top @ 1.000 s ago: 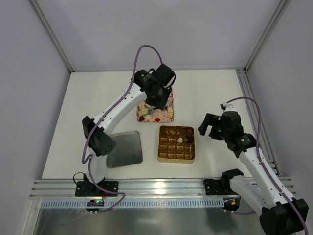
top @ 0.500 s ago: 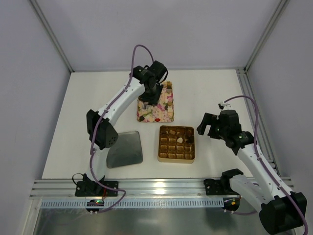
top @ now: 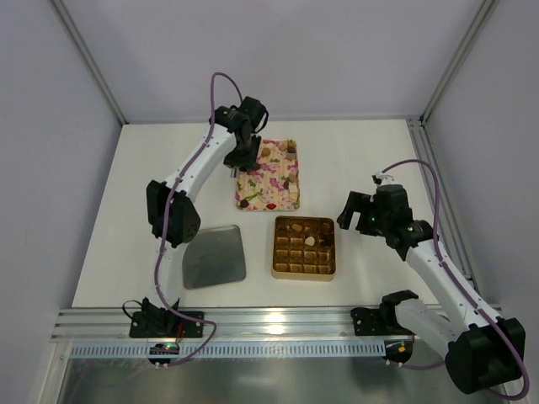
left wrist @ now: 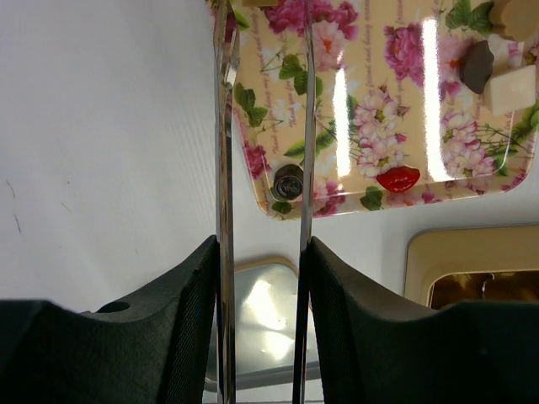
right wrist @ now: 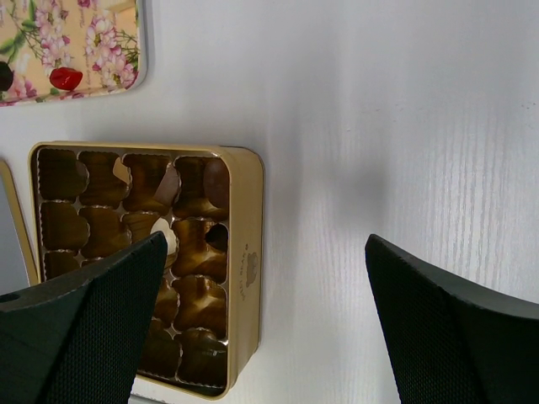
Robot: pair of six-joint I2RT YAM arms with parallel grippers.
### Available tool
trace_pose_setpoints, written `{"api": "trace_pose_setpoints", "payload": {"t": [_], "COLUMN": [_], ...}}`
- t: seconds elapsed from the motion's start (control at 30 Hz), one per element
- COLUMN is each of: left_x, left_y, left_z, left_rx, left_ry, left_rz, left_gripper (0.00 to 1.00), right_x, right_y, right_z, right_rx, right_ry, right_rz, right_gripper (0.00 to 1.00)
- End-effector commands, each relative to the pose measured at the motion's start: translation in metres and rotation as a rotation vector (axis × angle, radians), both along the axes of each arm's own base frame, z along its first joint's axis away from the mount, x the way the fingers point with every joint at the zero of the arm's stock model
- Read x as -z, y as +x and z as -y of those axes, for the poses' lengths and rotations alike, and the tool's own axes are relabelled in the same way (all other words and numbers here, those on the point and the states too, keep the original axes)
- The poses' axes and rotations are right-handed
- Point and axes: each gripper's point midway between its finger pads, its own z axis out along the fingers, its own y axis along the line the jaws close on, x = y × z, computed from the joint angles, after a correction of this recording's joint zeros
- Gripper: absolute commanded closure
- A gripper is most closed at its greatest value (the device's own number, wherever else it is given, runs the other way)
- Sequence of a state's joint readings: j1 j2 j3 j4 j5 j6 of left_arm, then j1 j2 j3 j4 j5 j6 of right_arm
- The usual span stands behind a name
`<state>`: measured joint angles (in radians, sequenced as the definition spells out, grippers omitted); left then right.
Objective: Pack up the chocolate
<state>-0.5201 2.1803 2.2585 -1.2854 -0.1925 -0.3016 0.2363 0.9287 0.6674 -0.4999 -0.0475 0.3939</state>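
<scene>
Top external view: the left gripper has swung to the floral tray's left edge, and I cannot tell whether its part-open fingers hold anything; most chocolate sits on the tray, with the gold box barely filled.

In the top view the tray lies at centre, the gridded box just below it and a flat lid left of the box. Most chocolate lies on the tray; perhaps three pieces sit in the box's upper cells.
</scene>
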Motion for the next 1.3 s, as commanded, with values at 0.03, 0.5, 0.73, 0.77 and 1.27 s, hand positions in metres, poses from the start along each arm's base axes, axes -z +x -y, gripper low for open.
{"api": "trace_pose_setpoints", "payload": {"t": [0.03, 0.5, 0.73, 0.77, 1.27], "left_x": [-0.005, 0.013, 0.017, 0.018, 0.001], "left_y": [0.020, 0.032, 0.034, 0.034, 0.029], "left_z": [-0.002, -0.010, -0.008, -0.008, -0.011], "left_rx": [-0.003, -0.017, -0.010, -0.009, -0.010], "left_ry": [-0.005, 0.001, -0.009, -0.007, -0.020], "left_rz": [0.057, 0.038, 0.030, 0.028, 0.043], "left_gripper": [0.56, 0.56, 0.59, 0.59, 0.72], "right_x": [-0.022, -0.017, -0.016, -0.015, -0.018], "right_y": [0.016, 0.018, 0.018, 0.018, 0.017], "right_z": [-0.004, -0.002, -0.002, -0.002, -0.001], "right_rx": [-0.015, -0.006, -0.007, -0.007, -0.001], "right_ry": [0.007, -0.006, -0.006, -0.006, -0.004], "right_rz": [0.074, 0.063, 0.059, 0.058, 0.067], "right_gripper": [0.00, 0.00, 0.00, 0.00, 0.00]}}
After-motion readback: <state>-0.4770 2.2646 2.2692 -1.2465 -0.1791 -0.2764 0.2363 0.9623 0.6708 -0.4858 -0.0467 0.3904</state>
